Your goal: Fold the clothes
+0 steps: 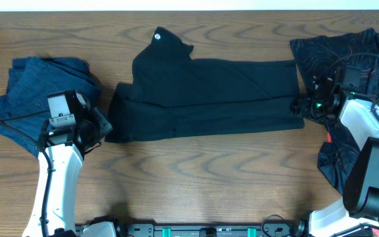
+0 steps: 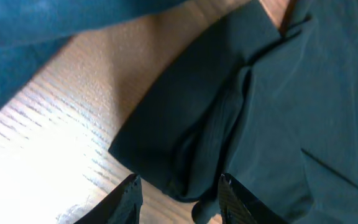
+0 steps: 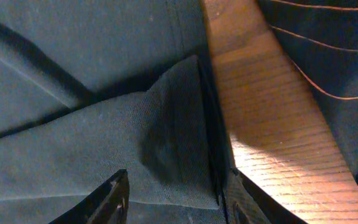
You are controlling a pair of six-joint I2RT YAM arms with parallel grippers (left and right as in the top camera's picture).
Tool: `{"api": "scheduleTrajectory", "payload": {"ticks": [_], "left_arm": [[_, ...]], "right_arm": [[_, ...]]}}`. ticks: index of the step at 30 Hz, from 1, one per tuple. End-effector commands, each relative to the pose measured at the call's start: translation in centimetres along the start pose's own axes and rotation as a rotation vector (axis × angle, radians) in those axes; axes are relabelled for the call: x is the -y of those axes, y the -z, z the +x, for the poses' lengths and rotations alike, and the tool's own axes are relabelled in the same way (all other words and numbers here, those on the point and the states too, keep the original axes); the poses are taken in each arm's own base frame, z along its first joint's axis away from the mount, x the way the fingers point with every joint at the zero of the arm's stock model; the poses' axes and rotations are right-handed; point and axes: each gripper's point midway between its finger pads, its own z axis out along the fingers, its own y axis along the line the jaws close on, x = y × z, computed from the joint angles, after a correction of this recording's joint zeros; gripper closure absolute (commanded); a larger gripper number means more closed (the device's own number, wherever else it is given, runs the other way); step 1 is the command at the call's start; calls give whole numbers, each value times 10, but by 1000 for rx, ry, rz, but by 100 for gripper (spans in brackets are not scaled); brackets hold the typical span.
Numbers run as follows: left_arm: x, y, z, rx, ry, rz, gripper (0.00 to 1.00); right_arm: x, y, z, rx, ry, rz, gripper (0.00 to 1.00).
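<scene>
1 shirt (image 1: pixel 209 92); left claw (image 2: pixel 179 190), right claw (image 3: pixel 178 190) seemingly parted.

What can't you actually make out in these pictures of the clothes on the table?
- Overhead: the patterned garment is cut off by the right edge and partly covered by the right arm.
- Overhead: the white logo on the black shirt is too small to read.
- Left wrist: the blue garment is blurred and cut off at the top; glare whitens the table.
</scene>
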Motion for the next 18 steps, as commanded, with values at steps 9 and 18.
{"api": "scheduleTrajectory", "payload": {"ticks": [9, 18], "left_arm": [[0, 1, 4, -17, -15, 5, 58], [-1, 1, 5, -21, -18, 2, 58]], "right_arm": [[-5, -7, 5, -16, 37, 8, 78], [4, -6, -10, 48, -27, 55, 99]]}}
